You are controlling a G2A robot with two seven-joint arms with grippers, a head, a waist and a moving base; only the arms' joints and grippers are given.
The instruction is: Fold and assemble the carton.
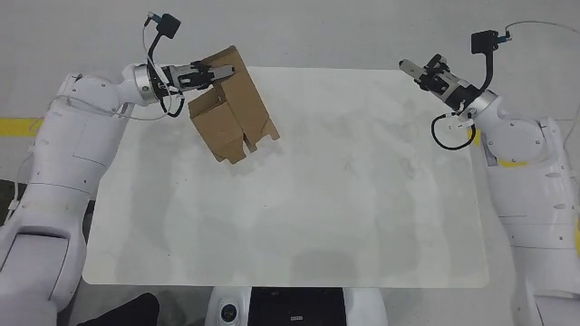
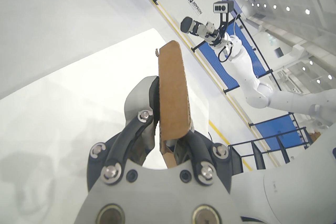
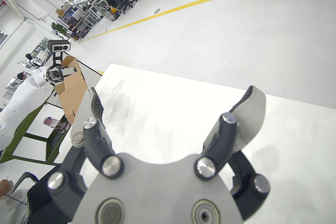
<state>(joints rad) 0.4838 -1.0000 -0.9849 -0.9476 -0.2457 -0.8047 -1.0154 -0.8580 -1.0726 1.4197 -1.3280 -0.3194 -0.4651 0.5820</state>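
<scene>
L tool (image 1: 222,73) pinches 1 carton (image 1: 237,109) flap at table (image 1: 362,199) corner; R tool (image 1: 405,66) spread apart.

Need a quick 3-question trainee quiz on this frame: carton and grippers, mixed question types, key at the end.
1. True or false: the right gripper is shut on the carton.
2. Where is the carton? A) at the far-left corner of the table B) at the centre of the table C) beside the right gripper
3. Fill in: the ____ gripper is clamped on a carton flap.
Key: 1 false, it is open and holds nothing. 2 A. 3 left: the left gripper has the flap between its fingers.
</scene>
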